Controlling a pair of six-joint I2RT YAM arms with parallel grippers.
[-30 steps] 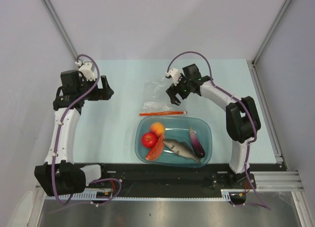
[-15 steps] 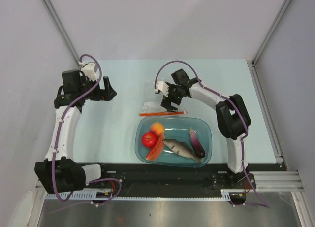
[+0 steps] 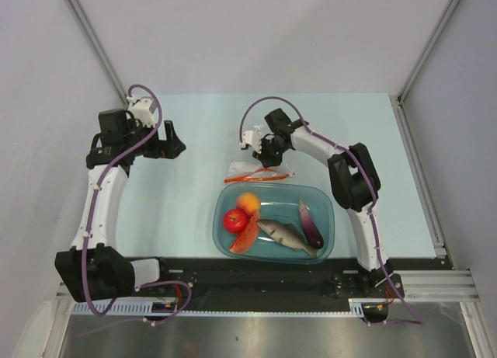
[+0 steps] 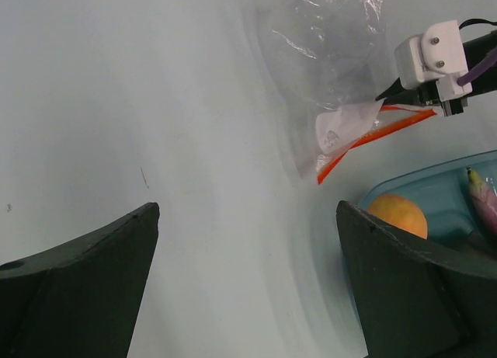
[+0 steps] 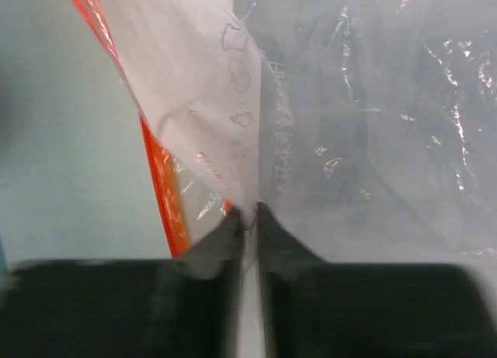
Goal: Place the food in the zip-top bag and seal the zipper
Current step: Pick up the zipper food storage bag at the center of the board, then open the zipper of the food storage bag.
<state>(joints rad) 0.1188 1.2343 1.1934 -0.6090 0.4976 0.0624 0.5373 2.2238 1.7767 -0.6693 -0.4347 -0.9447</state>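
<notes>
Hanging over the pale table (image 3: pixel 194 195) at the left, the left gripper (image 3: pixel 177 147) holds nothing; its wrist view shows both dark fingers (image 4: pixel 85 280) spread wide with bare surface between them, their lower parts cut off by the frame. Near the middle, the zip-top bag (image 3: pixel 278 172) lies crumpled just beyond the teal tub (image 3: pixel 328 203). Its clear film is hard to trace from above; the zipper (image 3: pixel 242 176), a red-orange strip running along the bag's edge beside the tub, is the plainest part. The right gripper (image 3: pixel 265 158) reaches down onto the bag, its fingertips hidden under the wrist in the top view. Its own camera shows the two fingers pressed together on a pinched fold of film, the strip running just beside them on the left. Printing on the film there is too blurred to read. The food sits in the tub, outside the bag: red apple (image 3: pixel 235 219), orange fruit (image 3: pixel 248 202) and wedge slice (image 3: pixel 247 238) crowded at the left, grey fish (image 3: pixel 286 235) in the middle, purple eggplant (image 3: pixel 311 224) to the right. From the left wrist only the orange fruit, the eggplant's tip and a piece of rim show; the right finger covers the rest.
</notes>
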